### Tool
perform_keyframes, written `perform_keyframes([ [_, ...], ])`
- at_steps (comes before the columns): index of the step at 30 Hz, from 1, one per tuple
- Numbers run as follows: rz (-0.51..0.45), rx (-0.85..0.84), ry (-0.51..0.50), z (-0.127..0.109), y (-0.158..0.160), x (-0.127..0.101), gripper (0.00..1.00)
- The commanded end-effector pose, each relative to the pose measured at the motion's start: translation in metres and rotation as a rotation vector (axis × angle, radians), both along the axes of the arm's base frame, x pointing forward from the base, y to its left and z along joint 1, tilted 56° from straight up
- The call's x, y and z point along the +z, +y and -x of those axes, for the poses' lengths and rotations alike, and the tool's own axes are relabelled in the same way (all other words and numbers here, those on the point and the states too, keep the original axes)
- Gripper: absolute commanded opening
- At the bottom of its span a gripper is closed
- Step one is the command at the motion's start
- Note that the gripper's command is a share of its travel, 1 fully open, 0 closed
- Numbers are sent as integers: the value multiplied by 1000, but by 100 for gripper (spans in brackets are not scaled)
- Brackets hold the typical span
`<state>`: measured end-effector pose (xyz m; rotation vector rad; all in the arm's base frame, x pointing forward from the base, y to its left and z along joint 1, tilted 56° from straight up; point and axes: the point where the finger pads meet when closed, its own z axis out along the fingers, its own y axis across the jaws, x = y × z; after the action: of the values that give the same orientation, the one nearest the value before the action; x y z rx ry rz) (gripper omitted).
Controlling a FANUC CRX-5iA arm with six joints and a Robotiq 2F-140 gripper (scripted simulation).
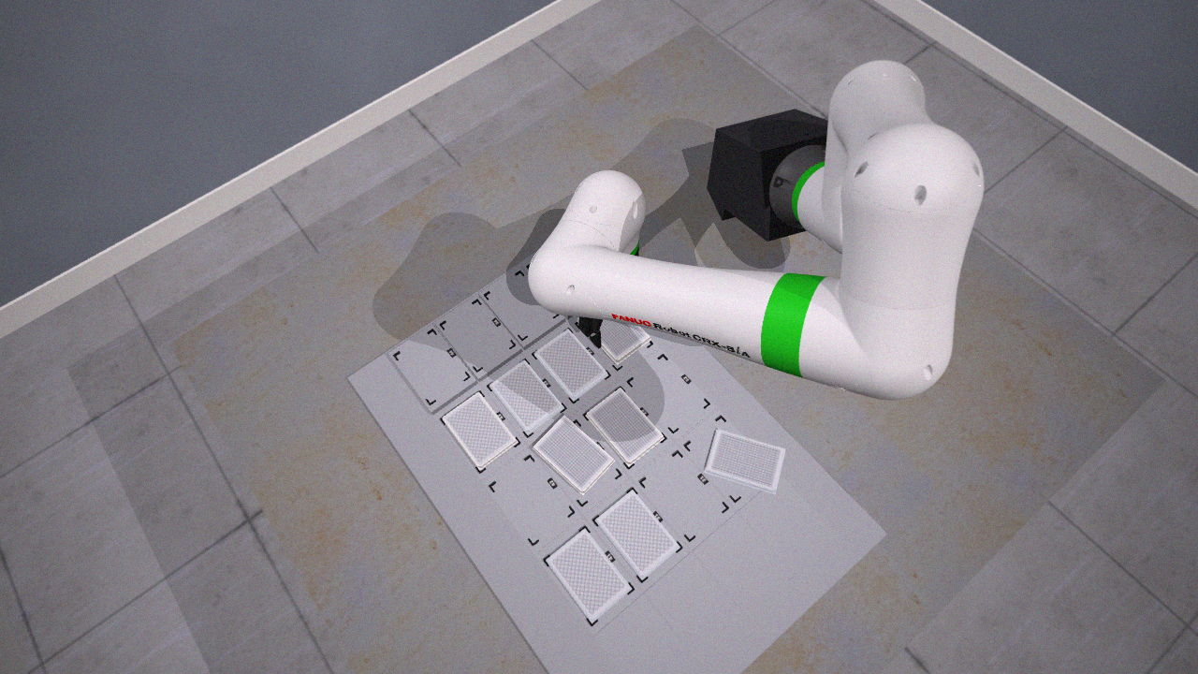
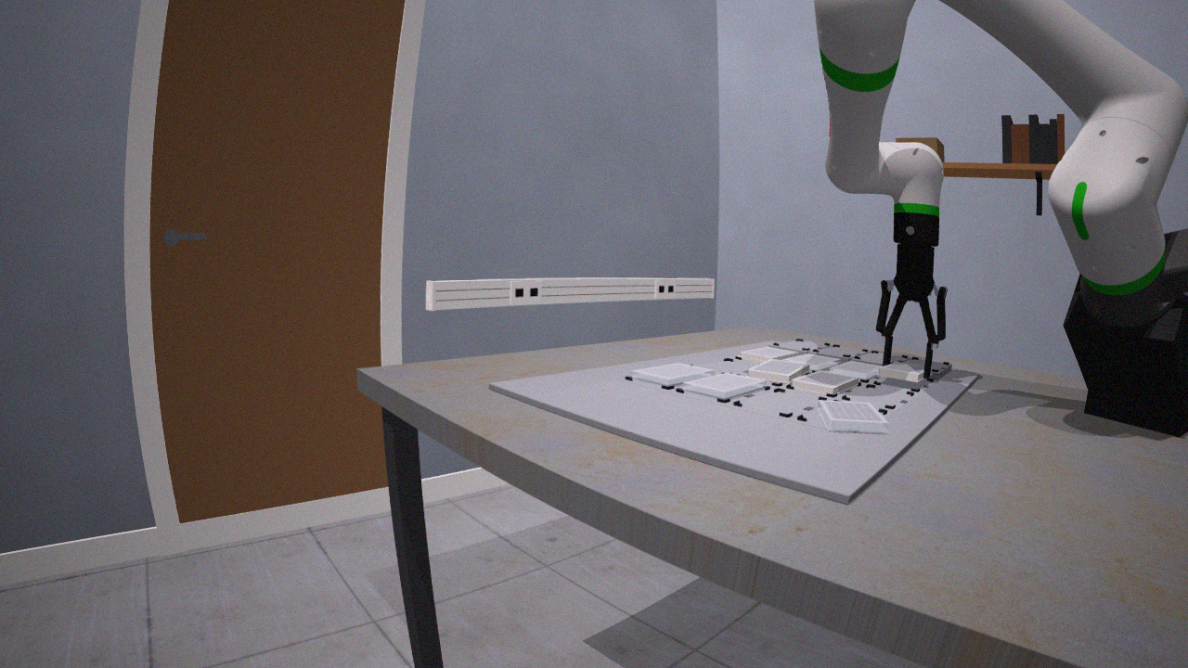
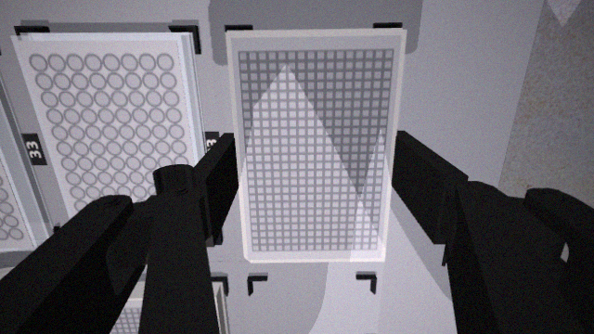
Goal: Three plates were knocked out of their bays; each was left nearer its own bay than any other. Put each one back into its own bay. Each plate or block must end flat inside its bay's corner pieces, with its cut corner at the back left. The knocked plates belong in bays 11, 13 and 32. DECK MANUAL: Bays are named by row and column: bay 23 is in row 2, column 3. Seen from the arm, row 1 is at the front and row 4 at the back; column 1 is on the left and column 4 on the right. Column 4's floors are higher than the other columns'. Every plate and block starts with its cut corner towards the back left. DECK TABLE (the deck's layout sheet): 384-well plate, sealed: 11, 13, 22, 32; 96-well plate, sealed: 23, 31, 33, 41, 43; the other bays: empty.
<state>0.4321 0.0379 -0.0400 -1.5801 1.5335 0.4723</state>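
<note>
You are looking at a grey table (image 1: pixel 276 402) (image 2: pixel 997 532) (image 3: pixel 552 116) whose top is showing rusty-brown stains, with a dark leg (image 2: pixel 411 532) supporting it in the exterior view. Lying flat on it before you is a pale grey deck board (image 1: pixel 796 549) (image 2: pixel 705 423) (image 3: pixel 464 56). The arm's black base (image 1: pixel 733 180) (image 2: pixel 1108 381) is standing on the same top, apart from the board, and shadows are falling across the surface between them.
</note>
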Motion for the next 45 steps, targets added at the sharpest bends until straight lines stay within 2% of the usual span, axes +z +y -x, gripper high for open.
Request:
perform_keyframes([
  [1, 1, -1, 0, 0, -1, 0, 10],
  [45, 1, -1, 0, -3, 7, -5, 10],
])
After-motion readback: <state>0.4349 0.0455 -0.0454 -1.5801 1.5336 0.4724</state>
